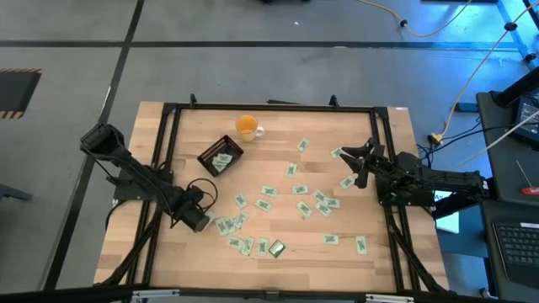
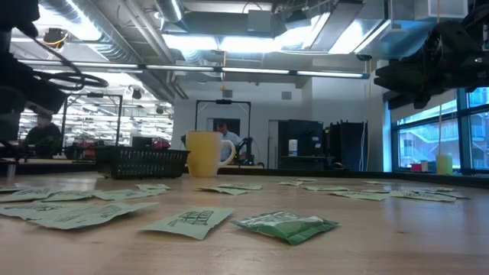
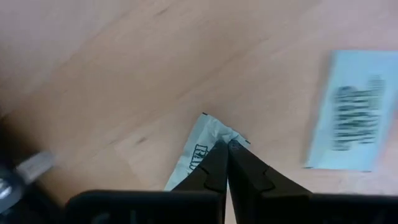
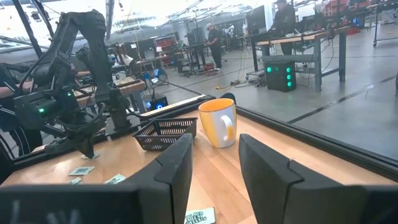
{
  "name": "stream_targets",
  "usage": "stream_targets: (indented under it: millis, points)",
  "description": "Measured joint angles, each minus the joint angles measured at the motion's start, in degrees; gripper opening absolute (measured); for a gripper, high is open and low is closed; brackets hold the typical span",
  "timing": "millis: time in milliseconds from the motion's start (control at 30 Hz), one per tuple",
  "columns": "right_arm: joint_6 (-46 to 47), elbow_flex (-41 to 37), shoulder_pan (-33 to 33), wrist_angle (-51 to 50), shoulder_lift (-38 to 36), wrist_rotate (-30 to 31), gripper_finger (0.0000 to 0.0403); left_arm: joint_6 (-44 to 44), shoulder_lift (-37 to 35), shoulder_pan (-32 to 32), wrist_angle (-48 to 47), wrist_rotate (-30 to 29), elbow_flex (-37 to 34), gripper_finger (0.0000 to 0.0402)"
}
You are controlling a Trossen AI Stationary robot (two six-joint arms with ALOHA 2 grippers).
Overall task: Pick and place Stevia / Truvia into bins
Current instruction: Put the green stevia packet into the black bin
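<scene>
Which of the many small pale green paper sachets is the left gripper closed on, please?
The pale green sachet beside the left gripper: its fingertips pinch its crumpled corner, while the neighbouring sachet lies flat and untouched.

an orange cup [image 1: 246, 126] with a white handle stands upright on the pale wooden counter [image 1: 278, 220], toward its far edge. a black frame [image 1: 269, 108] runs around the counter. beyond it, a person [image 4: 214, 38] stands among benches, and a yellow cable [image 1: 472, 63] trails over the grey floor.
</scene>
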Motion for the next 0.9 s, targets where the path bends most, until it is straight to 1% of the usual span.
stream_targets:
  millis: [100, 300, 400, 700, 767, 833, 900]
  points:
    - [-0.08, 0.02, 0.00, 0.00, 0.00, 0.02, 0.0135, 3.09, 0.00, 0.05, 0.72, -2.46, 2.04, 0.0003]
    - [-13.25, 0.02, 0.00, 0.03, 0.02, 0.06, 0.0135, 8.34, -0.04, 0.05, 0.52, -9.43, 6.01, 0.0003]
    - [-15.30, 0.02, 0.02, 0.02, 0.02, 0.06, 0.0135, 10.54, -0.04, 0.05, 0.42, -11.54, 7.73, 0.0003]
    - [-10.05, 0.02, 0.00, 0.06, 0.02, 0.04, 0.0135, 16.98, -0.13, 0.05, 0.18, -17.33, 12.05, 0.0002]
    - [-6.84, 0.02, 0.01, 0.21, 0.02, 0.06, 0.0135, 18.82, -0.13, 0.31, 0.12, -21.08, 13.05, 0.0003]
    - [-3.25, 0.02, 0.02, 0.36, 0.02, 0.03, 0.0135, 21.59, -0.15, 1.15, 0.03, -26.26, 14.08, 0.0003]
    - [-2.33, 0.02, 0.01, 0.39, 0.02, 0.05, 0.0135, 24.95, -0.15, 2.55, 0.04, -31.67, 15.13, 0.0003]
